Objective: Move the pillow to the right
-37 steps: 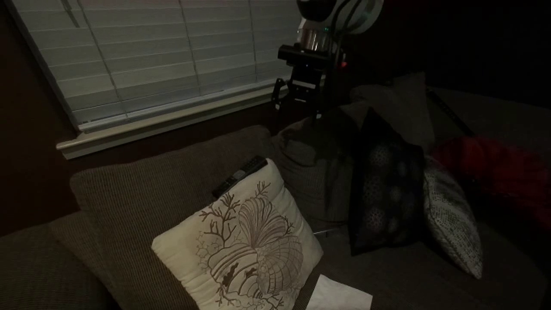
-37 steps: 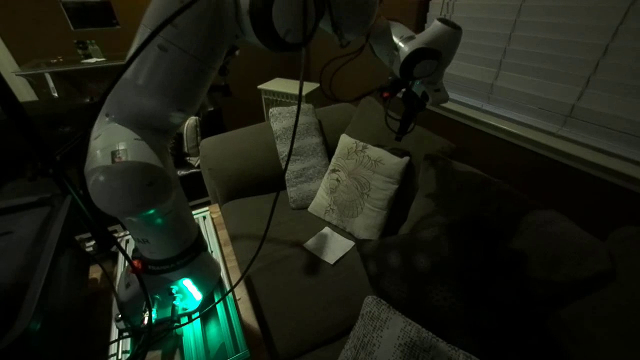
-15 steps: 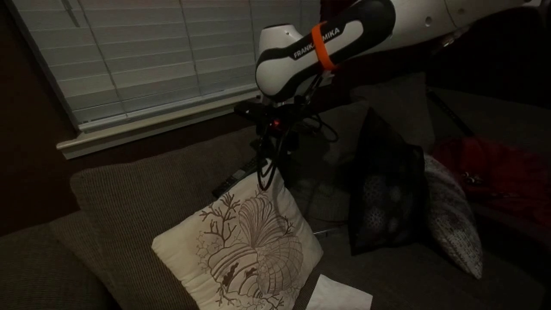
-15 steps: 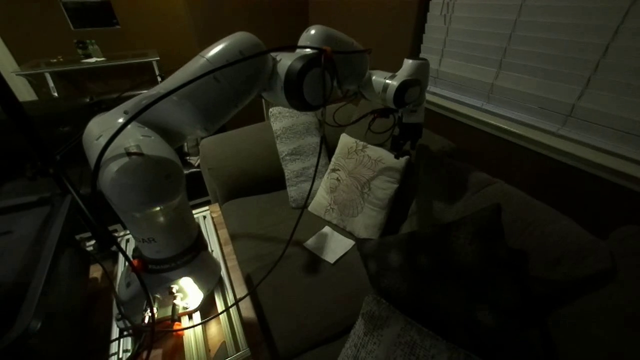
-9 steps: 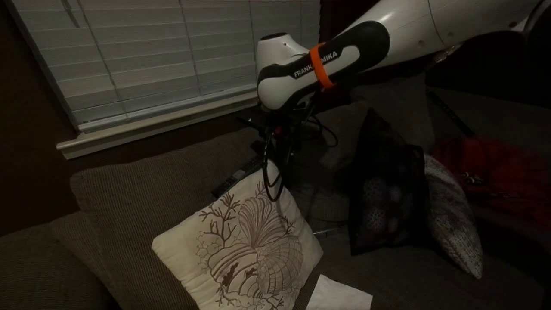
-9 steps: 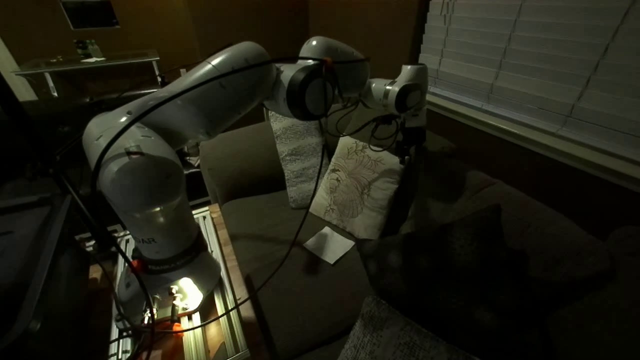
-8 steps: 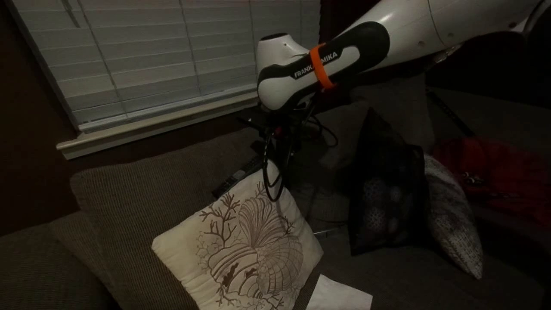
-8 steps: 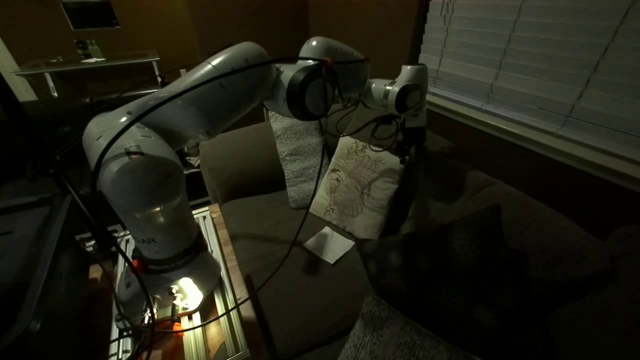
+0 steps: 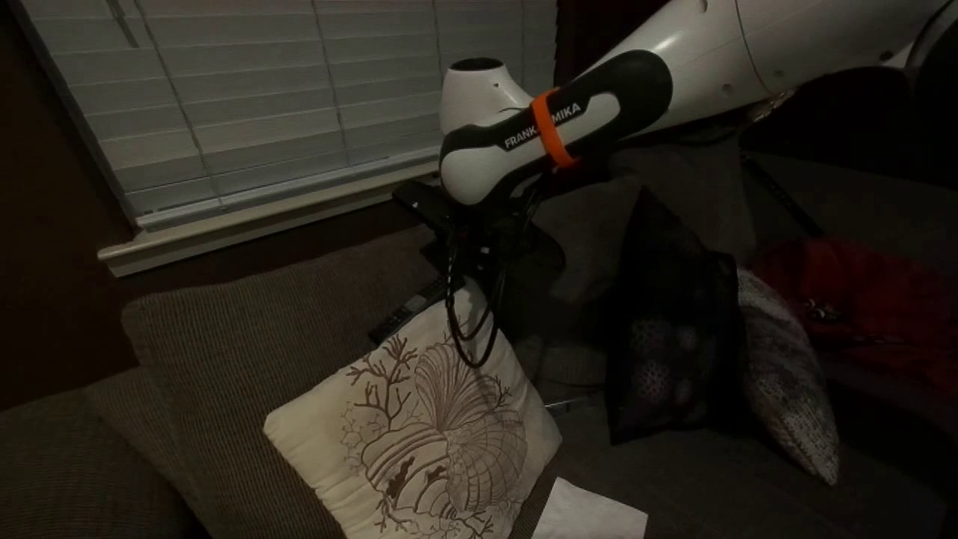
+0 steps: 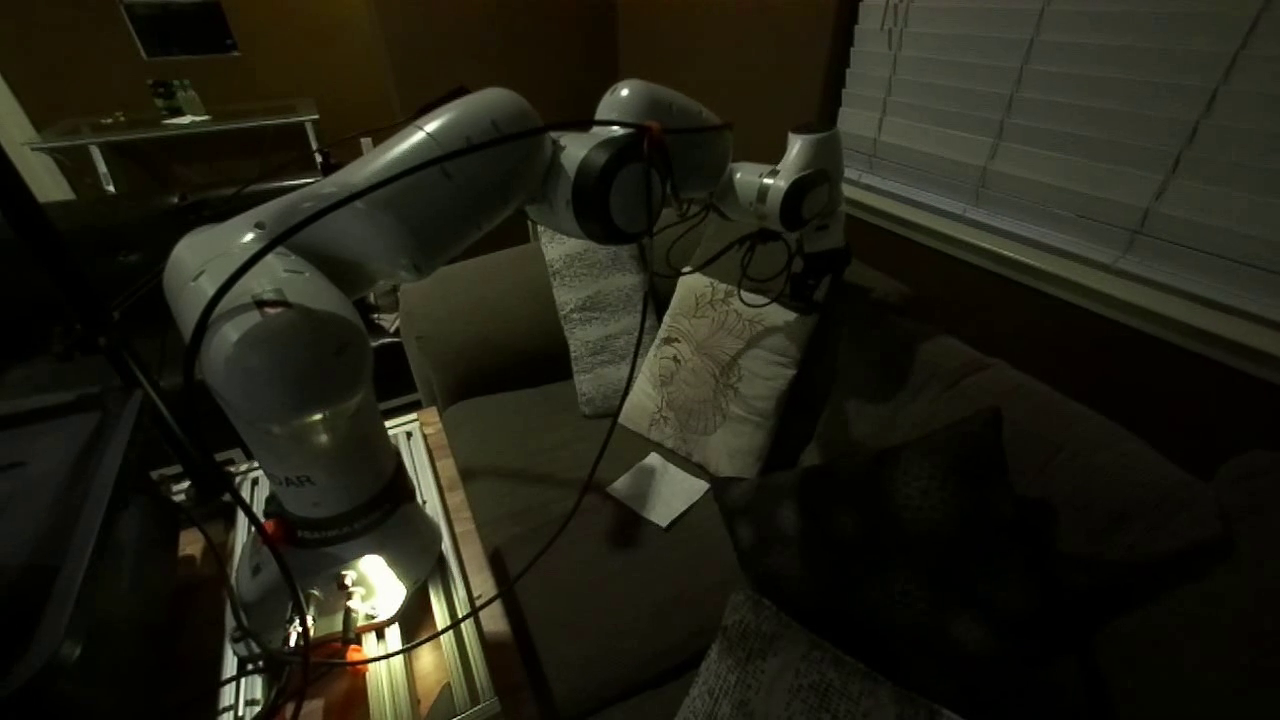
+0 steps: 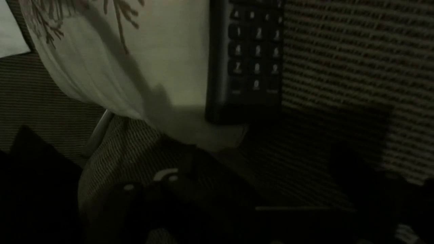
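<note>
The cream pillow point(image 9: 441, 427) with a brown coral and shell pattern leans tilted against the sofa back. It also shows in an exterior view point(image 10: 705, 385) and in the wrist view point(image 11: 176, 51). My gripper point(image 11: 266, 154) is open, its two dark fingers wide apart on either side of the view. The pillow's top corner lies just ahead of the gap, nearer the left finger point(image 11: 190, 162). I cannot tell whether a finger touches it. In both exterior views the gripper is dark at that corner, and its fingertips are hard to make out.
A black remote point(image 11: 251, 61) lies along the pillow's upper edge. A black dotted pillow point(image 9: 666, 359) and a grey patterned pillow point(image 9: 789, 389) stand beyond. White paper point(image 10: 660, 490) lies on the seat. The window sill point(image 9: 262, 224) is behind. A cable loop hangs over the pillow.
My gripper has come down from above the sofa back to the pillow's top corner. In the last half second it sank slightly and tilted. The pillow and remote have not moved.
</note>
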Controlling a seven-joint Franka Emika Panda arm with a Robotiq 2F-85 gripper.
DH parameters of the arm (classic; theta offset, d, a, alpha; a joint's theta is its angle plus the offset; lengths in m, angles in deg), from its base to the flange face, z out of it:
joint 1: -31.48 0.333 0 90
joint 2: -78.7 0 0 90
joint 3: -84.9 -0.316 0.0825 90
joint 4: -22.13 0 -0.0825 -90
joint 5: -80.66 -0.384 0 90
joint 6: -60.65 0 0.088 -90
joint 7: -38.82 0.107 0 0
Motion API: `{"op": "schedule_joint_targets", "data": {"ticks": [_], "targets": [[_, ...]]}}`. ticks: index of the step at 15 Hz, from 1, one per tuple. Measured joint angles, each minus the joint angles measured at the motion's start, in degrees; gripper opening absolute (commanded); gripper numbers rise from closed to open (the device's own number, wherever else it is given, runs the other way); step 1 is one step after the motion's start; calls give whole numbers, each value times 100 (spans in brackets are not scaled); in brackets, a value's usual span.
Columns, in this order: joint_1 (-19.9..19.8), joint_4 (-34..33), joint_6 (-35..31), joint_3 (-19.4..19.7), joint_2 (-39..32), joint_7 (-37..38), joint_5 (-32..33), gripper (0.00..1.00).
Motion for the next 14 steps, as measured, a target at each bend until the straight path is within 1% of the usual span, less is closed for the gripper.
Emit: {"op": "schedule_joint_targets", "data": {"ticks": [2, 6, 8, 14], "targets": [[24, -5, -70, -159, 1, 38, -56, 100], [-38, -7, -52, -502, -2, 84, -384, 100], [-77, -7, 79, -557, -4, 180, -500, 100], [-187, -6, 404, -561, -34, 635, -614, 100]]}}
